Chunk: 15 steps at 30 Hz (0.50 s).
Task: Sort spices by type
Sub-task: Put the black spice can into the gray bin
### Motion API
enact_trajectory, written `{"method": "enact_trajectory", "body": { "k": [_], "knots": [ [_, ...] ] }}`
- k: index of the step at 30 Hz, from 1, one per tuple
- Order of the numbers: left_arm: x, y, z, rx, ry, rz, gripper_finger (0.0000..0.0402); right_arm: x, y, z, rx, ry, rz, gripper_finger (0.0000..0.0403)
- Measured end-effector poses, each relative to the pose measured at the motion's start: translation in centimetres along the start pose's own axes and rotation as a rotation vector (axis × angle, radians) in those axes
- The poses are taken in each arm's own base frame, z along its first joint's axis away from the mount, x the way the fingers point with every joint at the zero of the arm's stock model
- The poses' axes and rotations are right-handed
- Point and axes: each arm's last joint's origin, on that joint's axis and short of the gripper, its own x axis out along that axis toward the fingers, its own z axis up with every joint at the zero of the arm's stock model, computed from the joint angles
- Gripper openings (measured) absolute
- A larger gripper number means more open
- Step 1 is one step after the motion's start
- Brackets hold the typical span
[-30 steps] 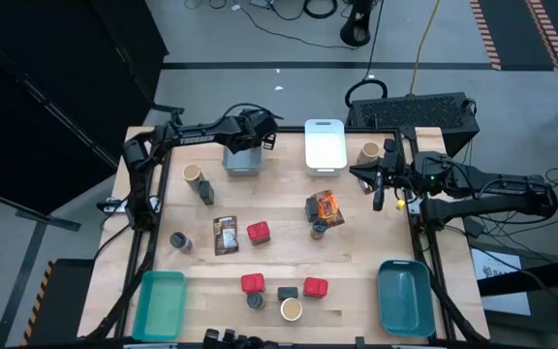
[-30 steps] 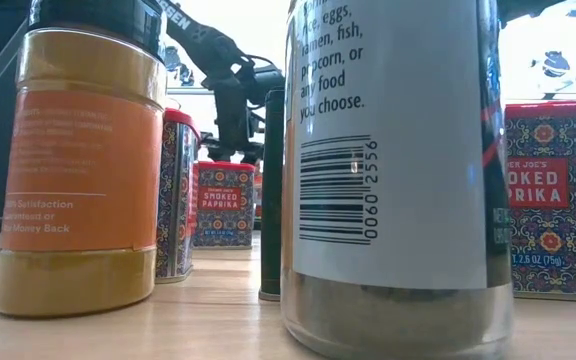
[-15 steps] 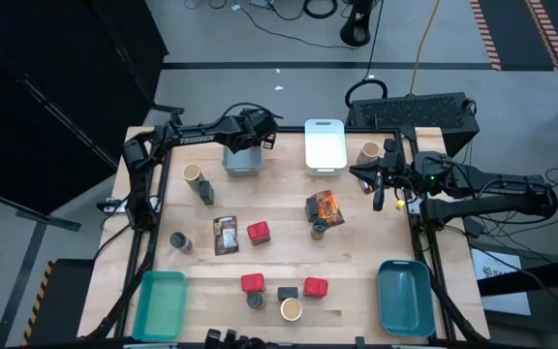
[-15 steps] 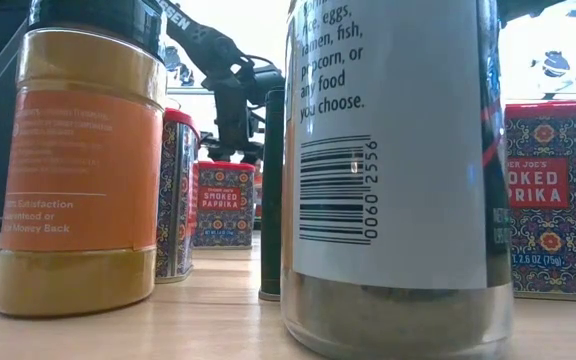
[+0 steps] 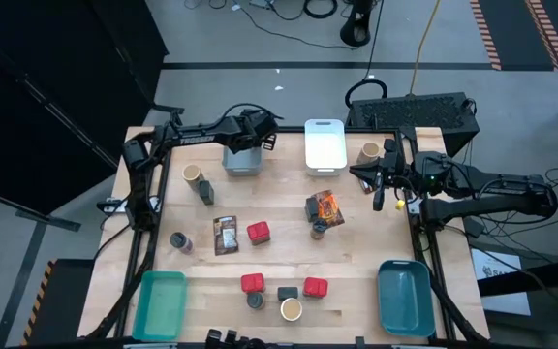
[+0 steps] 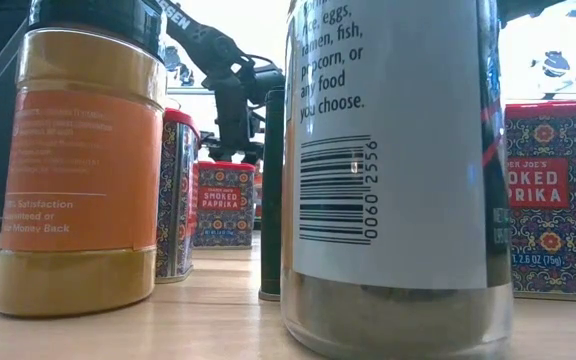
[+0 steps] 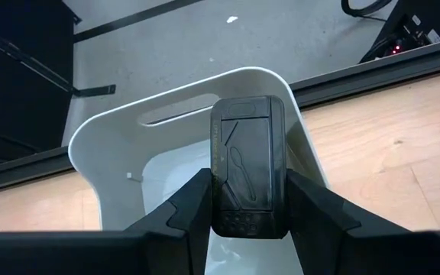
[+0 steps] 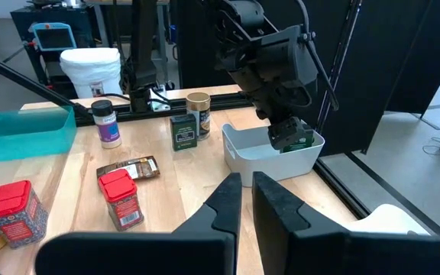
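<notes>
Spices are spread over the wooden table (image 5: 356, 252); one of them, a dark green rectangular tin (image 7: 247, 166), is clamped by its two long sides between the fingers of the left gripper (image 7: 244, 200) and hangs over the open grey plastic bin (image 7: 105, 141) at about eleven o'clock on the table. It is held at a tilt, its embossed lid facing the wrist camera. A matching dark green tin (image 8: 182, 131) is seen standing on the table beside a tan-topped round jar (image 8: 198, 109), so the bin is probably meant for that type. Red boxy tins (image 5: 258, 232) and a brown printed packet (image 5: 225, 235) lie near the centre, unsorted. The right gripper (image 8: 247, 189) is pressed shut on nothing and waits at about two o'clock.
</notes>
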Motion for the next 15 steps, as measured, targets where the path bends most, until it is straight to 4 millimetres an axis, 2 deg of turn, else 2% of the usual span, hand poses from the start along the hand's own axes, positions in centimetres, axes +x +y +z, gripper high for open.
{"method": "enact_trajectory", "body": {
  "k": [7,15],
  "knots": [
    [0.0,-0.01,0.0,0.007,0.002,-0.004,0.0177,0.01,0.0,0.0,0.0,0.0,0.0,0.0018],
    [-0.03,-0.05,0.05,0.047,0.0,-0.012,0.0182,0.0,0.01,0.01,0.0,0.0,0.0,0.0018]
  ]
}}
